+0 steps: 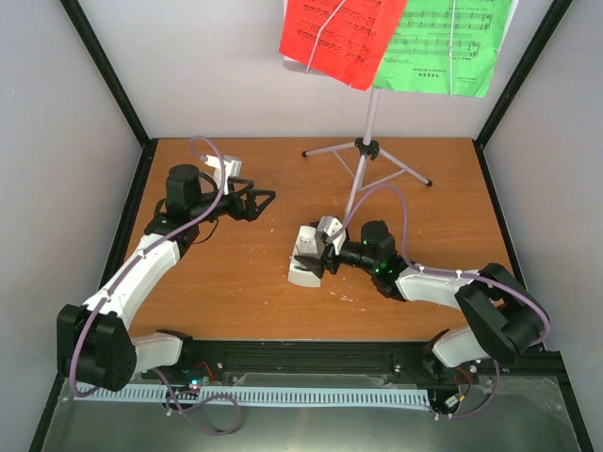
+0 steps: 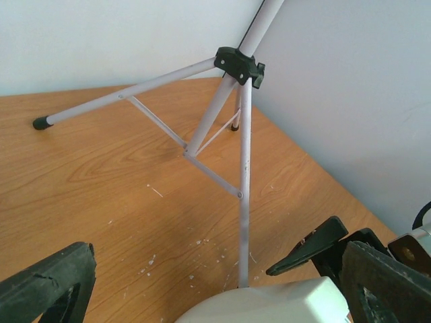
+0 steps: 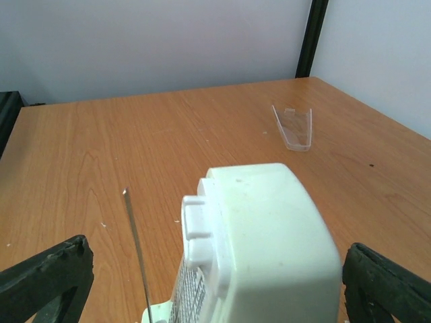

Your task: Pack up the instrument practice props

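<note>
White metronome (image 3: 256, 242) lies on the worktop (image 1: 236, 301), near the stand's (image 1: 372, 113) front leg, between the right end effector's (image 1: 313, 262) wide-apart jaws. We judge it best to centre on it, then close squarely on its flat sides, clear of the thin pendulum (image 3: 137, 249). Left end effector (image 1: 262, 204) hovers with jaws apart, holding nothing. No box shows; a clear plastic piece (image 3: 294, 128) lies empty well apart.
</note>
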You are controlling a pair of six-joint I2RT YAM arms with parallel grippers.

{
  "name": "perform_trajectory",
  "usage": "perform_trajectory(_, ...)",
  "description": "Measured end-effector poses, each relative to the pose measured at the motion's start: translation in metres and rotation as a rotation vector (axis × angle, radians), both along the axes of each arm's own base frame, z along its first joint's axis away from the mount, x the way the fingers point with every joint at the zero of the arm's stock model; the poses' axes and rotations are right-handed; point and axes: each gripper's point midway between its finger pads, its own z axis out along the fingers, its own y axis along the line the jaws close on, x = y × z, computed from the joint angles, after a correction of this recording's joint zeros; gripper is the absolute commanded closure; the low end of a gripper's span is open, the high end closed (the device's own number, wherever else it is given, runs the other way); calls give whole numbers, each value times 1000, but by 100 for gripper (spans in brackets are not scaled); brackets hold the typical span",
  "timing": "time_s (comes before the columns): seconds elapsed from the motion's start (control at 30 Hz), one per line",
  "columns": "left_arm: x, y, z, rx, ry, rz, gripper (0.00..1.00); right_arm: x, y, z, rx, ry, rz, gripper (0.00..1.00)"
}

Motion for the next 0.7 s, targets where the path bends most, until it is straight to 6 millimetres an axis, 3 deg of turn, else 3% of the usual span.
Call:
perform_trajectory(0.3, -4, -8, -5, -15, 15, -62, 0, 4, -3, -13, -4, -8, -34, 7)
perform_trajectory(0.7, -7, -10, -2, -22, 6, -88, 0, 5, -3, -13, 10, -15, -37, 12)
